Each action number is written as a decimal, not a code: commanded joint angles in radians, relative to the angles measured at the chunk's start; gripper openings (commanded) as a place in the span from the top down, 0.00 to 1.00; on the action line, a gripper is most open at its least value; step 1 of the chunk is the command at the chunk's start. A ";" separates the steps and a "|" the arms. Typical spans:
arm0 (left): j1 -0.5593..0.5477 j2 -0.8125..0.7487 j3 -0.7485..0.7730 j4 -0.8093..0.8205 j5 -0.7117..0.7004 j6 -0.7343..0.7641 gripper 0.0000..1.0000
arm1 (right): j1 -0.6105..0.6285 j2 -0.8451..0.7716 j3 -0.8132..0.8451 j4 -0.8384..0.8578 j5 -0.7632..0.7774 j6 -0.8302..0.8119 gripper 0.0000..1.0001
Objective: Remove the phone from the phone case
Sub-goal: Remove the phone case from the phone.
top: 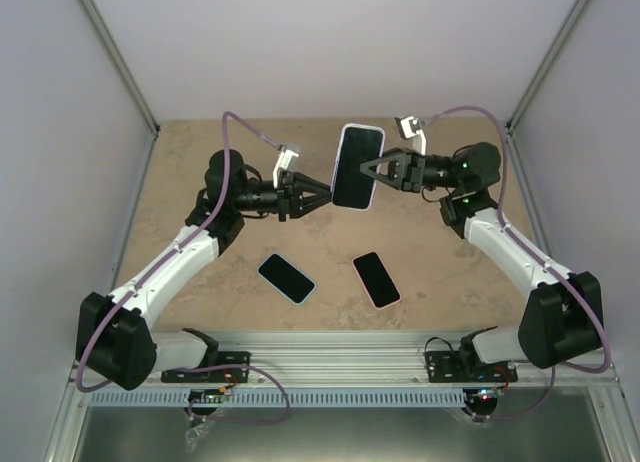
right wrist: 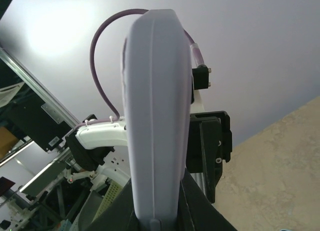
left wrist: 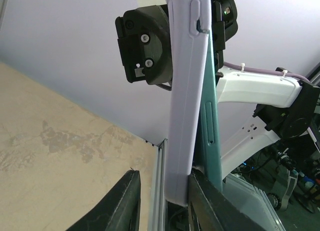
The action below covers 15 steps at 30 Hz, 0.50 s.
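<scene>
Phone (left wrist: 211,122) partly out of lavender case (left wrist: 182,116)

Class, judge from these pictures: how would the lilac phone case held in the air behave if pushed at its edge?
Probably bendy: the lilac case seems to stand away from the teal phone along one side. Its smooth, rounded back looks slippery, so it might slide between the right fingers.
</scene>
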 commanded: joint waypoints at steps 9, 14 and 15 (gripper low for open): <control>0.018 0.031 0.020 0.029 -0.093 -0.041 0.66 | 0.103 -0.059 -0.015 -0.104 -0.133 -0.143 0.99; 0.018 0.033 -0.013 0.217 -0.015 -0.186 0.60 | 0.119 -0.056 -0.026 -0.140 -0.134 -0.177 0.99; 0.018 0.033 -0.018 0.246 -0.008 -0.204 0.60 | 0.121 -0.054 -0.030 -0.143 -0.131 -0.180 0.99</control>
